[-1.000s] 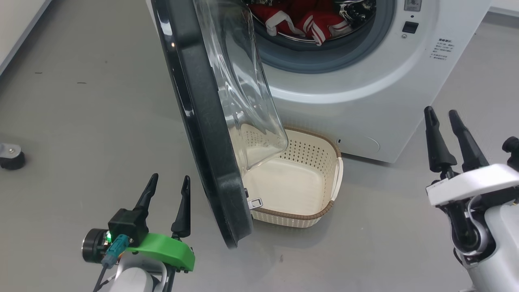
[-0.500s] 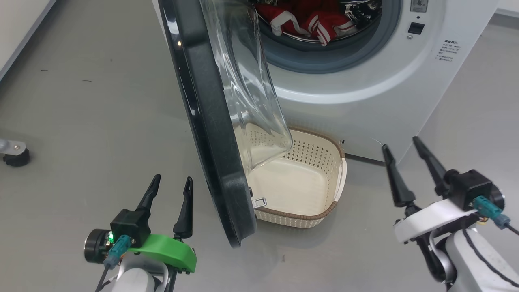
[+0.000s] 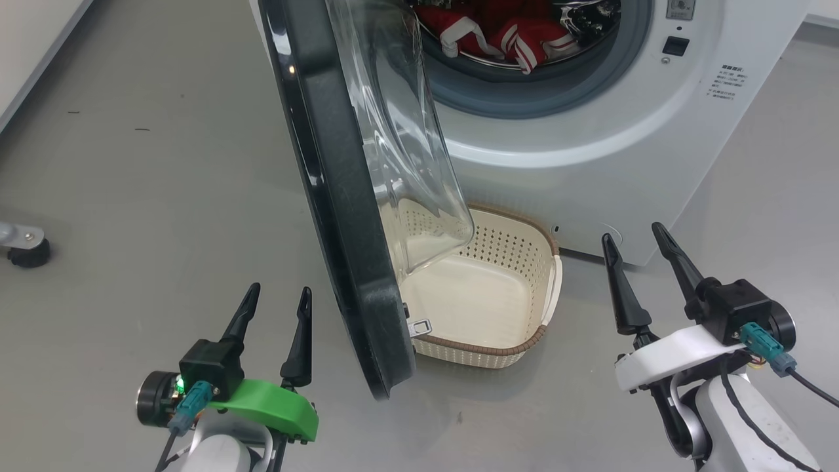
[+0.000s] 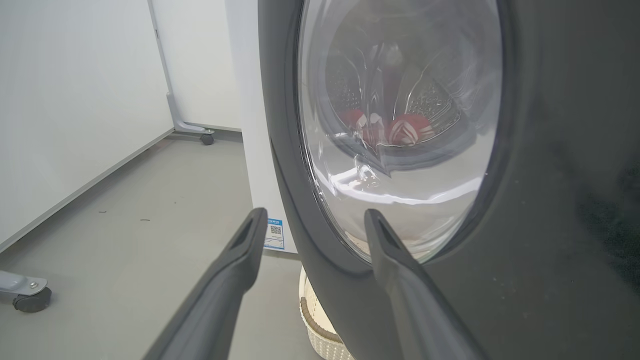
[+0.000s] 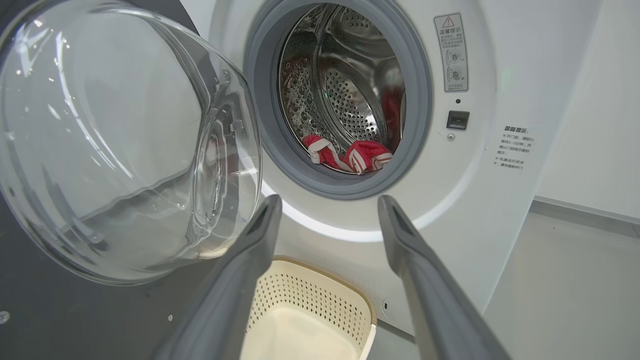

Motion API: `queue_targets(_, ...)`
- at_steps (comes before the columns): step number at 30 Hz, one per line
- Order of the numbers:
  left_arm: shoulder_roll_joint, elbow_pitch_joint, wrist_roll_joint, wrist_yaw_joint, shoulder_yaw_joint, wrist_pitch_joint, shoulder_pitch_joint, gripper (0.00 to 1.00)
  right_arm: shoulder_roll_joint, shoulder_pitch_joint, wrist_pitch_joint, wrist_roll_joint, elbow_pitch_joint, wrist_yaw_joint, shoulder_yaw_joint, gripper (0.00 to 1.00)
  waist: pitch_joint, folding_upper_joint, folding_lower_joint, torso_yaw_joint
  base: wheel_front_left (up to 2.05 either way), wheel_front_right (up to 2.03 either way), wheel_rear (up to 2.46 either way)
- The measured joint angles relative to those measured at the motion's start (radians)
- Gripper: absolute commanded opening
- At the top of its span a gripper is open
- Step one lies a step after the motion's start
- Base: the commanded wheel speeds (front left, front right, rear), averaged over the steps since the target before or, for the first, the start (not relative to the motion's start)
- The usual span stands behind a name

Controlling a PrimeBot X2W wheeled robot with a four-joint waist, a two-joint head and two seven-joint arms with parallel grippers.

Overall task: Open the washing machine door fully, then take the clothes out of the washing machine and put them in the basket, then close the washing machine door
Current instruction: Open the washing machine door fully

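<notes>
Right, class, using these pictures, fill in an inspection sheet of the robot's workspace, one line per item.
Surface: grey floor, a few dark specks.
Job's things: basket on the floor, nothing seen inside; washing machine door part open, above its left side; clothes in the washing machine drum.
Clutter: nothing seen.
Grippers: left gripper open, empty, left of the door; right gripper open, empty, right of the basket.
Cables: teal-plugged cable at each wrist.
Surroundings: white wall, caster wheel at left.
</notes>
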Motion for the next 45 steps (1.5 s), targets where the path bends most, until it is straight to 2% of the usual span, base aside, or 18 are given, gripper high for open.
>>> queue_targets(19, 0.000, 0.000, -0.006, 0.000, -0.001, 0.000, 0.000, 1.00, 0.044, 0.022, 0.000, -0.056, -0.002, 0.005, -0.052, 1.00, 0.002, 0.0000, 0.0000, -0.002, 0.00, 0.00, 0.00)
queue_targets(20, 0.000, 0.000, -0.006, 0.000, -0.001, 0.000, 0.000, 0.93, 0.046, 0.022, 0.000, -0.060, -0.002, 0.007, -0.054, 1.00, 0.001, 0.0000, 0.0000, -0.002, 0.00, 0.00, 0.00)
queue_targets(22, 0.000, 0.000, -0.006, 0.000, -0.002, 0.000, 0.001, 0.47, 0.048, 0.023, 0.000, -0.062, -0.002, 0.015, -0.057, 1.00, 0.001, 0.0000, 0.0000, -0.001, 0.00, 0.00, 0.00)
queue_targets(24, 0.000, 0.001, -0.006, 0.000, -0.002, 0.000, 0.001, 0.31, 0.051, 0.023, 0.000, -0.069, -0.001, 0.020, -0.060, 1.00, 0.001, 0.0000, 0.0000, 0.000, 0.00, 0.00, 0.00)
queue_targets(25, 0.000, 0.001, -0.006, 0.000, -0.002, 0.000, 0.001, 0.13, 0.052, 0.024, 0.000, -0.071, 0.000, 0.020, -0.060, 1.00, 0.001, 0.0000, 0.0000, 0.000, 0.00, 0.00, 0.00)
queue_targets(26, 0.000, 0.001, -0.006, 0.001, -0.002, 0.000, 0.001, 0.01, 0.054, 0.024, 0.000, -0.074, 0.000, 0.022, -0.061, 1.00, 0.001, 0.0000, 0.0000, 0.001, 0.00, 0.00, 0.00)
queue_targets(38, 0.000, -0.025, -0.007, 0.012, 0.019, 0.000, 0.001, 0.00, 0.077, 0.044, 0.000, -0.091, 0.010, 0.051, -0.083, 1.00, -0.002, 0.0000, 0.0000, 0.006, 0.00, 0.00, 0.00)
queue_targets(45, 0.000, -0.153, -0.002, 0.023, 0.069, 0.000, -0.008, 0.00, 0.082, 0.046, 0.000, -0.105, 0.013, 0.064, -0.095, 1.00, -0.005, 0.0000, 0.0000, 0.011, 0.00, 0.00, 0.00)
